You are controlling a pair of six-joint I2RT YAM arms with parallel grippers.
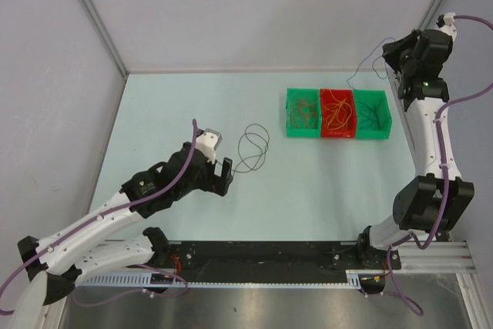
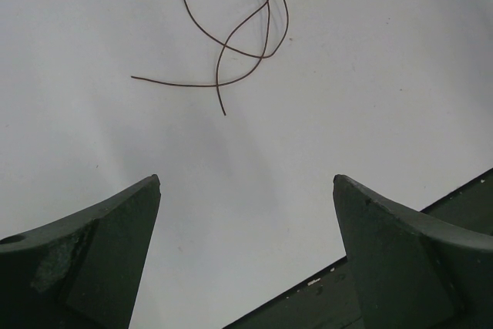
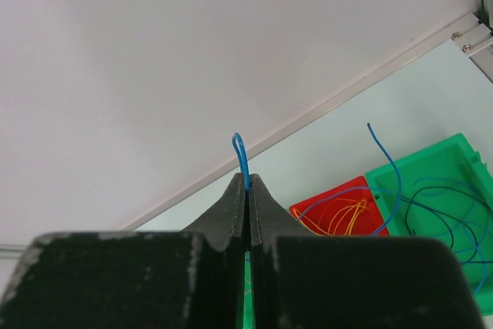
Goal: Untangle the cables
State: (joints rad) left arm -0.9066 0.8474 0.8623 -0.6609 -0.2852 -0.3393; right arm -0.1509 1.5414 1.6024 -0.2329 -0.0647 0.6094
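Up at the far right corner of the table (image 1: 169,105), the right gripper (image 3: 247,184) hangs high, its jaws pressed fully together on a blue cable (image 3: 244,166). A small loop pokes out above the fingertips, and the rest trails down toward the bins. I take the height to be the point: lifting the strand that far should draw it free of the others so it can be dropped where it belongs.

Three bins sit in a row below it. The left green bin (image 1: 289,113) holds a few reddish-brown strands. The red bin (image 1: 337,135) holds orange ones. The right green bin (image 1: 387,117) holds blue ones, so the sorting looks to go by colour.

Nearer the middle, a dark brown cable (image 2: 239,28) lies alone on the bare surface in loose overlapping loops, both ends free. The left gripper (image 2: 246,190) hovers well above the table just short of it, fingers spread wide and holding nothing. It seems placed there to take that strand next, though so thin a wire lying flat could slip the pinch.
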